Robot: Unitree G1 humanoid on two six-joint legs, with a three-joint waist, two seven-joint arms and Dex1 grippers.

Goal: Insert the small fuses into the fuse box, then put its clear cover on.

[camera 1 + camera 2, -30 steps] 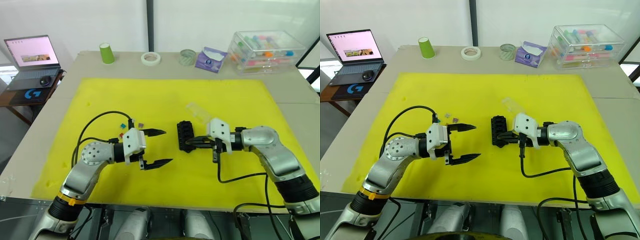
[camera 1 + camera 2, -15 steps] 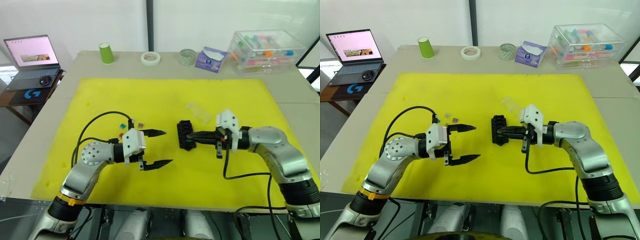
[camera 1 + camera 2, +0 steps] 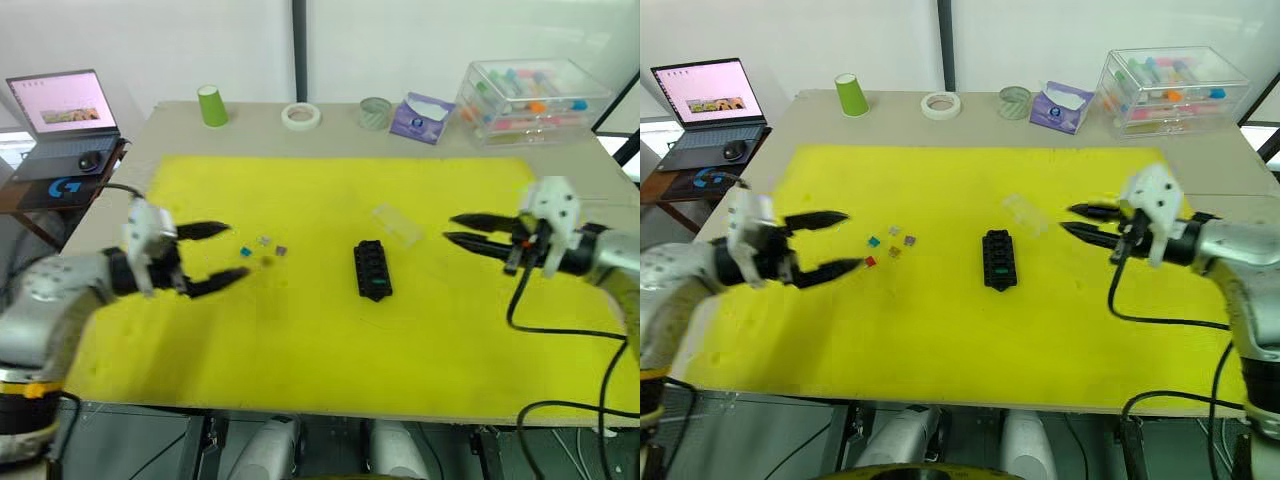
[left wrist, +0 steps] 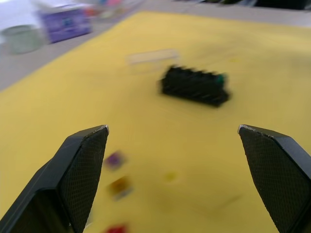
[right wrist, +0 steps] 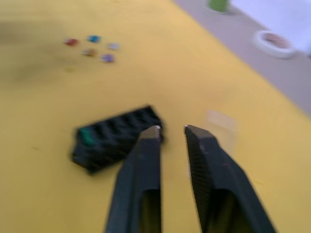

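A yellow mat (image 3: 970,330) covers most of the grey table (image 3: 730,200), and along the table's far edge stand a large clear storage box (image 3: 1173,92) with coloured contents, a purple tissue pack (image 3: 1060,108), two tape rolls (image 3: 941,105) and a green cup (image 3: 851,95), with an open laptop (image 3: 702,105) on a separate low stand off the robot's left. The left gripper (image 3: 836,242) hovers above the mat's left part, its two black fingers spread wide and holding nothing. The right gripper (image 3: 1074,220) hangs over the mat's right part, its fingers only a narrow gap apart and empty. The fuse box (image 3: 998,259) lies flat near the middle of the mat, well apart from both grippers; a teal fuse (image 5: 86,135) sits in a slot at its near end (the other slots look dark). The clear cover (image 3: 1024,212) rests on the mat just beyond the box, toward the far right of it, not touching. The small fuses (image 3: 890,243) lie loose in a small cluster on the mat between the left gripper and the box, nearer the gripper.
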